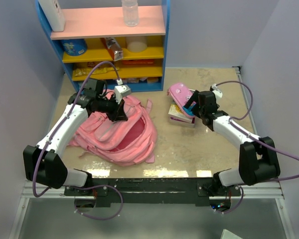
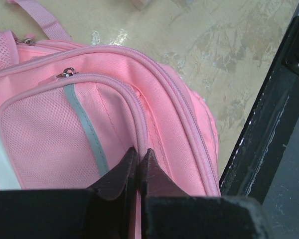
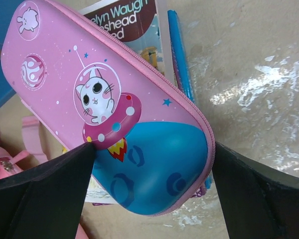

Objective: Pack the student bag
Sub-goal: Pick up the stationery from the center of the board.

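Observation:
The student bag (image 1: 119, 134) is a large pink backpack lying left of centre on the table. My left gripper (image 1: 118, 113) rests on its upper part. In the left wrist view the left gripper (image 2: 139, 152) is shut, with a sliver of pink fabric pinched between the jaws at a zip seam of the student bag (image 2: 114, 99). A pink and blue pencil case (image 1: 178, 93) with a cartoon cat leans on a stack of books (image 1: 182, 117). My right gripper (image 3: 153, 146) stands open, one finger on each side of the blue end of the pencil case (image 3: 114, 99).
A blue shelf unit (image 1: 109, 30) with pink and yellow boards stands at the back, holding a bottle (image 1: 130, 12) and other goods. A book cover (image 3: 134, 20) and a blue spine (image 3: 179, 55) lie under the case. The black rail (image 2: 269, 124) runs along the table's near edge.

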`<act>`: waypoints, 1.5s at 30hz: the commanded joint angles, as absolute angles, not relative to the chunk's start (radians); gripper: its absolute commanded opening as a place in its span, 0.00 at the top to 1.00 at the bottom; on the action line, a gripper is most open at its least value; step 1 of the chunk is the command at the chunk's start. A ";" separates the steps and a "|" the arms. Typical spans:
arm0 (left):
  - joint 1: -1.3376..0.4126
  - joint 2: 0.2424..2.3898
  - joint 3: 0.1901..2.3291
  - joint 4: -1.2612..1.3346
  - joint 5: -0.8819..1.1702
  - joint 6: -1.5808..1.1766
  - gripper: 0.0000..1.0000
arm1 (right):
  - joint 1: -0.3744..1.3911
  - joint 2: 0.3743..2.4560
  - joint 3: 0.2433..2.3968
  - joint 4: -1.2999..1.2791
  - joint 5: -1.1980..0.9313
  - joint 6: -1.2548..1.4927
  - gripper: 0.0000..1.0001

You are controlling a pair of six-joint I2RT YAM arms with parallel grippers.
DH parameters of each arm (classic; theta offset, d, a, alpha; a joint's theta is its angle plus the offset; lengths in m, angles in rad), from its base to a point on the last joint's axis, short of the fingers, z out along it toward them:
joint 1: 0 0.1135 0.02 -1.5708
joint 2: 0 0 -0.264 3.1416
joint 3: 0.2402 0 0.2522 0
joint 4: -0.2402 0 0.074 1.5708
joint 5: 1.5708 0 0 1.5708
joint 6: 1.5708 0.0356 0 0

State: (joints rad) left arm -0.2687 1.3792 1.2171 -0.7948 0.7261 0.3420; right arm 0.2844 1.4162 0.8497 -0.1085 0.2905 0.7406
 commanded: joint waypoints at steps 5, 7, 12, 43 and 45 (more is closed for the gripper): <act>-0.270 1.322 1.235 -0.736 0.811 0.374 1.00 | 0.276 1.457 0.750 -0.097 0.170 0.871 0.02; -0.270 1.322 1.235 -0.736 0.813 0.373 1.00 | 0.267 1.445 0.709 -0.072 0.166 0.910 0.05; -0.270 1.322 1.238 -0.736 0.815 0.373 1.00 | 0.250 1.414 0.608 0.033 0.147 1.006 0.25; -0.270 1.350 1.276 -0.696 0.792 0.337 1.00 | 0.249 0.761 0.451 -0.152 -0.364 0.836 1.00; -0.271 1.347 1.278 -0.687 0.790 0.331 1.00 | 0.249 0.746 0.463 -0.190 -0.393 0.815 1.00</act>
